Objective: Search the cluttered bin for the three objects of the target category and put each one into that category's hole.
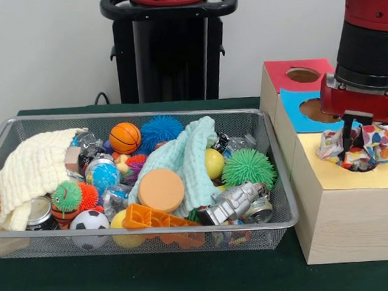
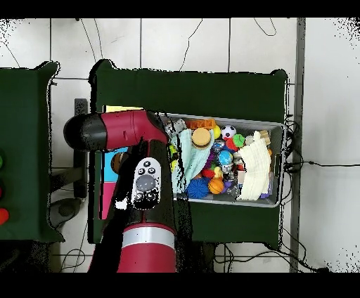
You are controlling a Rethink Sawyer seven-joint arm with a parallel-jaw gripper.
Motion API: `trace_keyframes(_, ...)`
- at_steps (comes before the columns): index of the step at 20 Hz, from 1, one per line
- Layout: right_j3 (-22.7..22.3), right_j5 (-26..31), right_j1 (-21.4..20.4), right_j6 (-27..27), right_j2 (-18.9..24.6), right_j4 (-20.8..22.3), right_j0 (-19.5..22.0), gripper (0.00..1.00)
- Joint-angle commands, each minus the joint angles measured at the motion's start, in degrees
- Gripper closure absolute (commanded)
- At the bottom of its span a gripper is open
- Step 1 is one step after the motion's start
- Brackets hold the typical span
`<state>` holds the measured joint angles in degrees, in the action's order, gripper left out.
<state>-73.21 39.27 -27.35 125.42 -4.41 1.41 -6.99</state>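
The wire mesh bin point(image 1: 147, 234) stands at the left, full of toys and cloths; it also shows in the overhead view point(image 2: 278, 126). One white dotted piece point(image 1: 380, 142) lies bunched over the hole point(image 1: 363, 167) in the yellow top point(image 1: 356, 179) of the wooden box. My gripper point(image 1: 353, 149) reaches straight down into that piece at the hole. The piece hides the gripper's tip. I see no other dotted piece among the clutter. In the overhead view my arm point(image 2: 144, 183) covers the gripper and the hole.
A blue-topped box point(image 1: 298, 115) and a red-topped box point(image 1: 283, 72) stand behind the yellow one. The bin holds a cream cloth point(image 1: 32, 170), a teal cloth point(image 1: 188, 156), a green spiky ball point(image 1: 249, 167), an orange disc point(image 1: 160, 190) and a basketball point(image 1: 125, 137).
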Motion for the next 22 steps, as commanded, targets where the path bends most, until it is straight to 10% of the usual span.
trace_keyframes(1, -6.3, -4.7, 4.1, 10.5, 1.3, -1.2, 0.4, 1.00)
trace_keyframes(22, -8.6, -10.8, 8.3, 3.3, 5.4, 1.3, 5.4, 1.00)
